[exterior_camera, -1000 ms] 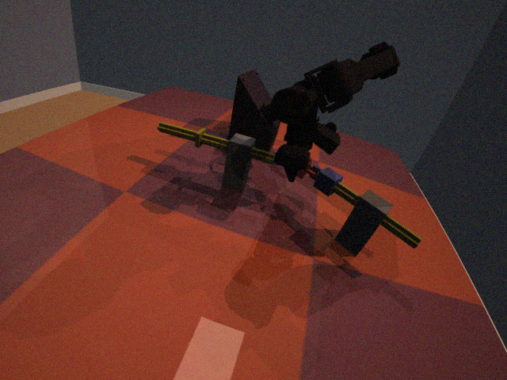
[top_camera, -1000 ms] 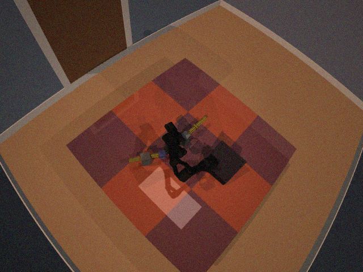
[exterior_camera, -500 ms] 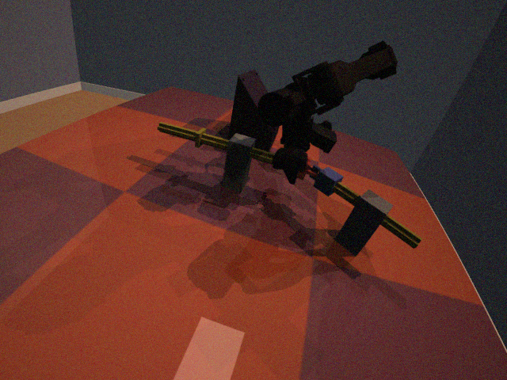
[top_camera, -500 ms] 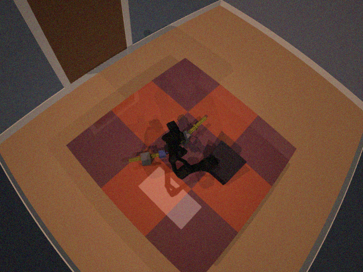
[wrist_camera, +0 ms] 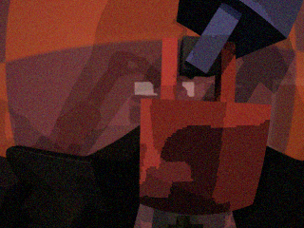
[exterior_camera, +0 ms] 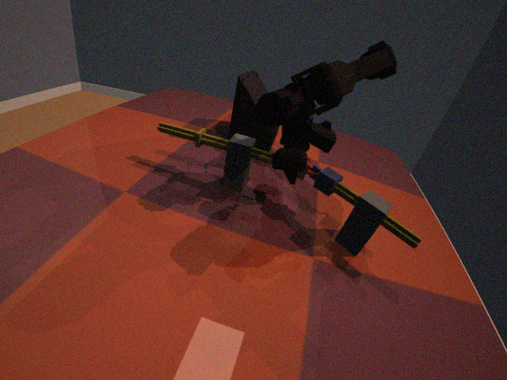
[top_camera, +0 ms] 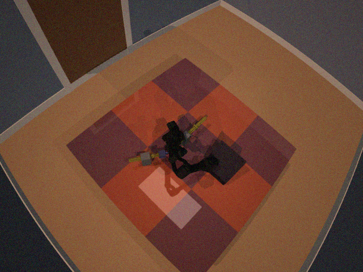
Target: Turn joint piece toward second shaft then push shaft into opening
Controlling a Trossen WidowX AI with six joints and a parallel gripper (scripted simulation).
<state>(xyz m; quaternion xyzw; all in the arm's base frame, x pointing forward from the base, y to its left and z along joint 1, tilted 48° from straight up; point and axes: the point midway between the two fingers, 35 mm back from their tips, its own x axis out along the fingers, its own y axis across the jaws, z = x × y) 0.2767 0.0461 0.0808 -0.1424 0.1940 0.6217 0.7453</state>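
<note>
The red square joint piece [wrist_camera: 247,142] [exterior_camera: 303,172] is hinged to a blue fork [top_camera: 163,154] [exterior_camera: 327,180] [wrist_camera: 214,38] on the end of the first yellow shaft [exterior_camera: 347,192] [top_camera: 133,160]. My gripper [wrist_camera: 182,125] [exterior_camera: 295,173] is shut on the joint piece, with a black finger on each side in the wrist view. The second yellow shaft [top_camera: 199,124] [exterior_camera: 178,130] passes through its grey block [top_camera: 186,136] [exterior_camera: 238,163]. Its near end reaches close to the gripper, which partly hides it. The opening faces the wrist view's bottom edge; its exact alignment with the shaft cannot be told.
The first shaft's grey block [top_camera: 145,158] [exterior_camera: 364,218] stands beyond the fork. The second shaft has a collar [exterior_camera: 200,137] on its far side. The dark arm base [top_camera: 228,162] stands behind the shafts. A pale patch [top_camera: 164,190] lies on the checkered floor.
</note>
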